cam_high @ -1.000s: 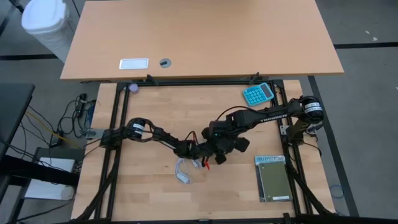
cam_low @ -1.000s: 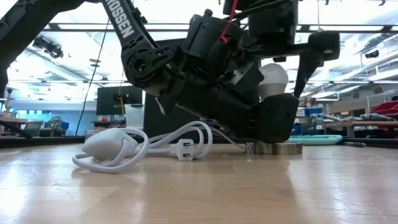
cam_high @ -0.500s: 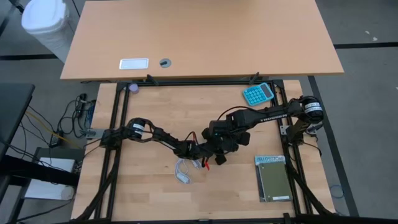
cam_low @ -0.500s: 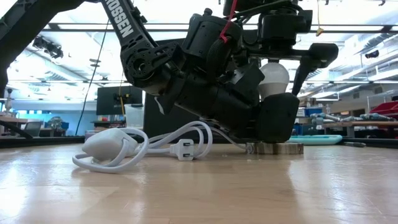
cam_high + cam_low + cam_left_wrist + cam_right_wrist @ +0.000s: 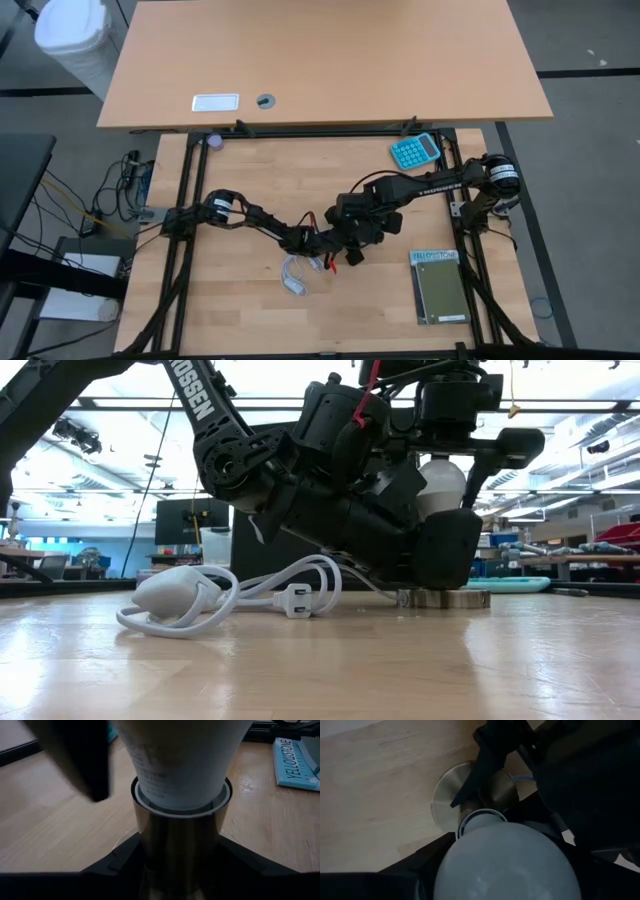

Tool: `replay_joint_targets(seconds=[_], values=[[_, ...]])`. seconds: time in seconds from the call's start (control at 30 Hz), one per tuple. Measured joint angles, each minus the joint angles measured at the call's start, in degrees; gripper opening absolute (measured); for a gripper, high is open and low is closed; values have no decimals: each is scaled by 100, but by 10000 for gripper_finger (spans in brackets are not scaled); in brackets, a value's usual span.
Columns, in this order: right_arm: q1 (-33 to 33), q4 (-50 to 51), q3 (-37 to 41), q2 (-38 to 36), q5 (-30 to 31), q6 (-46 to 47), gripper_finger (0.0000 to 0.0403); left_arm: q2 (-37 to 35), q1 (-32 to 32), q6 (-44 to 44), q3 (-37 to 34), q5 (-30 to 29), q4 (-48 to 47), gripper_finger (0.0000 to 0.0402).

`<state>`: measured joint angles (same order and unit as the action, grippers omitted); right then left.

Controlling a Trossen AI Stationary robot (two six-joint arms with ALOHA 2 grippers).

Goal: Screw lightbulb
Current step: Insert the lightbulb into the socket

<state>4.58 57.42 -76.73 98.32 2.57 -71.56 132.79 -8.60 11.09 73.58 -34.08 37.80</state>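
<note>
Since a second ago the right gripper [image 5: 455, 465] has drawn its jaws in around the bulb [image 5: 441, 488]; before, the fingers stood wide on either side of it, and now they come in close to the glass. Whether they already press on it I cannot tell from where I stand; they look partly closed, not yet tight. Everything else has kept its place.

That gripper comes down from straight above, so the bulb lies directly below its jaws, between the fingers. The bulb stands upright, round end up, long axis vertical, in line with the right wrist. So any turning would run around that same upright line.

Below, the left gripper [image 5: 440, 560] has its jaws closed on the metal socket [image 5: 181, 840] that the bulb's neck goes into, steadying it low by the table [image 5: 320, 660]. In the left wrist view the bulb's white neck sits inside the socket's collar, upright and not leaning. The socket stands on a round disc [image 5: 444, 598] flat on the table.

Both arms meet at mid-table, the left one reaching in low, the right one over the top; the right is the one placed to twist.

Just beside them lies a white cable [image 5: 225, 592] with its plug [image 5: 294, 600], apart from the disc. A calculator [image 5: 415, 151] and a book [image 5: 439, 285] lie well off on the right side.
</note>
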Motion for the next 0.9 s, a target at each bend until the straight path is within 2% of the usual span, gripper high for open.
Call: replay_joint_targets(seconds=[0.23,0.53,0.73,0.9], values=[[-47,30,-2,0,-70,329,257,0,0,35,0,-11,2,206],[-48,-5,-2,0,-76,1093,269,0,0,32,0,-15,2,206],[-48,-31,-2,0,-42,1926,260,0,2,31,1,-29,0,206],[-48,-91,0,0,-5,2830,273,0,2,28,0,-59,0,206]])
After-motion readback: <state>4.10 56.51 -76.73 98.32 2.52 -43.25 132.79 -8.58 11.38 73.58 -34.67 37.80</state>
